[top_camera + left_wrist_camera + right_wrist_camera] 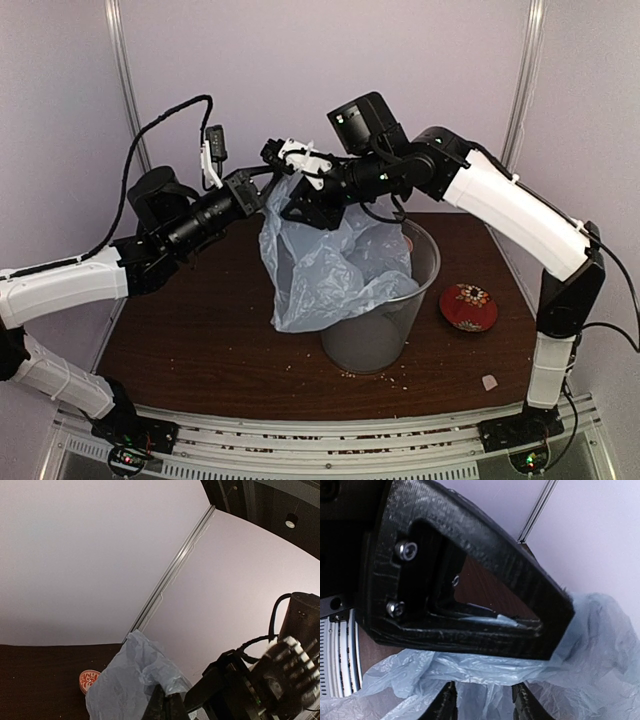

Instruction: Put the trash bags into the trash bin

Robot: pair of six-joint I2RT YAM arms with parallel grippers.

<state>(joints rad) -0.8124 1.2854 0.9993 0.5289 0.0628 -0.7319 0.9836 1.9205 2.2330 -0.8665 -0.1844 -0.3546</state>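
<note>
The pale blue-grey trash bag hangs from my left gripper. Its lower part drapes into and over the left side of the grey wire-mesh trash bin. My left gripper is shut on the bag's top edge above and left of the bin. In the left wrist view its closed fingertips pinch the bag. My right gripper is right beside it at the bag's top. In the right wrist view its fingers stand apart with the bag film between and behind them. The left gripper's black finger crosses just above.
A small red-patterned dish lies on the dark table right of the bin. A small pale scrap and crumbs lie near the front edge. Enclosure walls stand at the back and sides.
</note>
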